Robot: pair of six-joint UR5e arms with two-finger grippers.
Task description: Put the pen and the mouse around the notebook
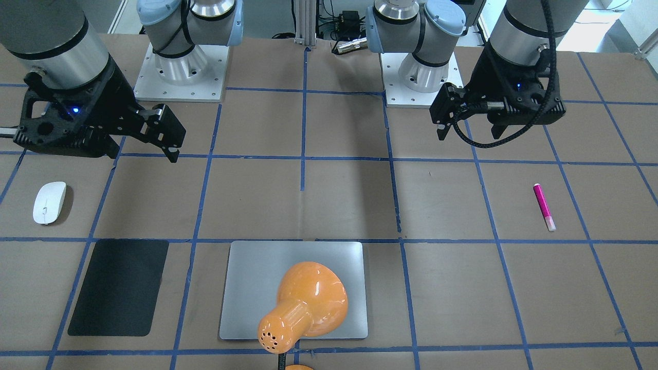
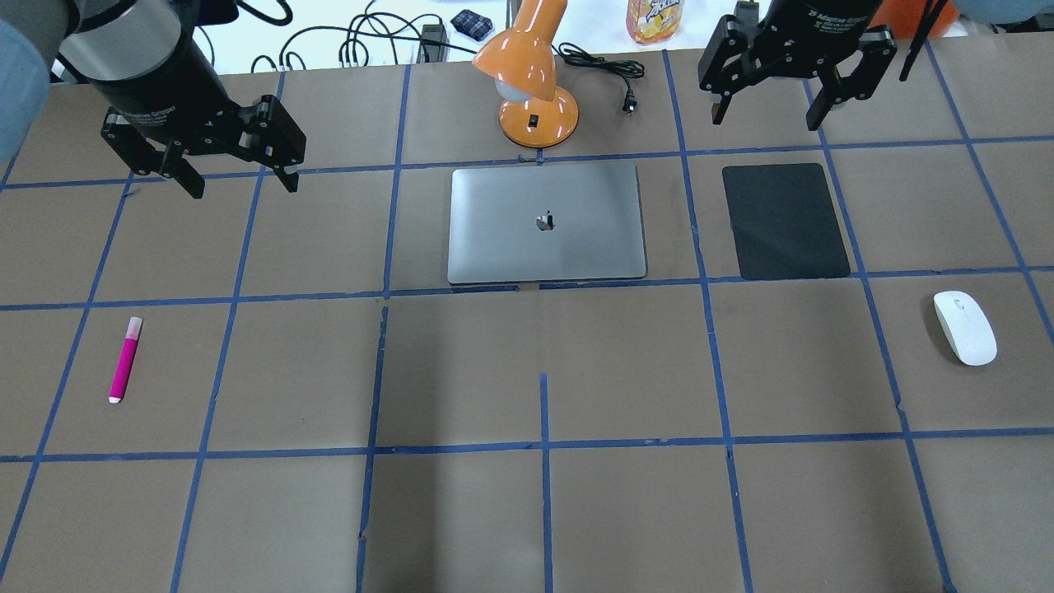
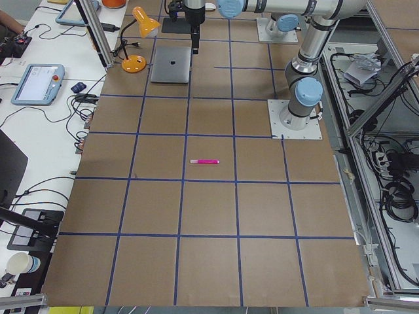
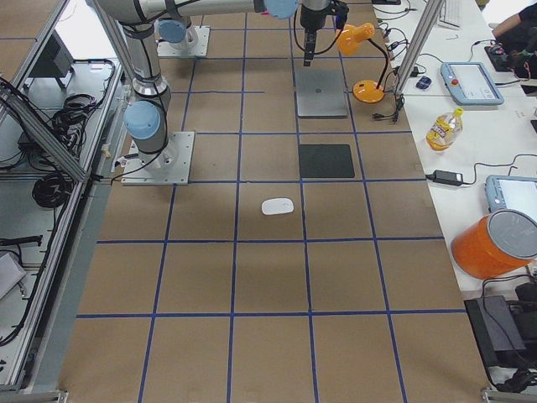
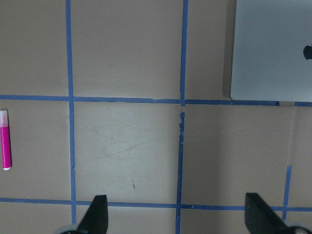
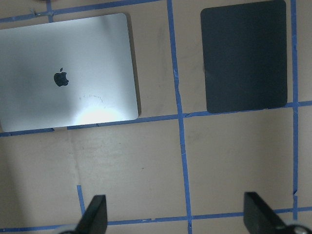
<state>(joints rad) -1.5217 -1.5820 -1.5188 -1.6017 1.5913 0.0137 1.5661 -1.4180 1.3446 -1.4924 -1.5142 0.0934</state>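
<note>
- Orange lamp [image 1: 308, 300] head is nearest the front-facing camera. It is seen overhanging the near part of the notebook [image 1: 257, 277], which lies flat at the middle of the table [image 2: 543, 511], on the side far from the robot.
- Pen [image 2: 125, 360] is noted lying flat on the robot's left side of the table, well apart from the notebook, with the pale cap end pointed away from the robot.
- Left gripper [image 2: 244, 188] is held above the table, spread wide, with nothing in it. Pen is located to its left and nearer the robot. In the left wrist view it is seen only at the left edge.
- Pen is judged light, stiff and round, so likely to roll if nudged. A hold across the magenta barrel at mid-length is suggested, with the gripper brought almost down to the table.
- Mouse [image 2: 964, 327] is noted on the robot's right side, well apart from the notebook, beyond the black mat [image 2: 785, 221] and nearer the robot.
- Right gripper [image 2: 767, 122] is held above the table, spread wide and empty. Mouse is located to its right and nearer the robot, and is not caught in the right wrist view.
- Mouse is judged light, rigid, glossy and domed, hence slippery. A hold across the narrow flanks, low down, is suggested.
</note>
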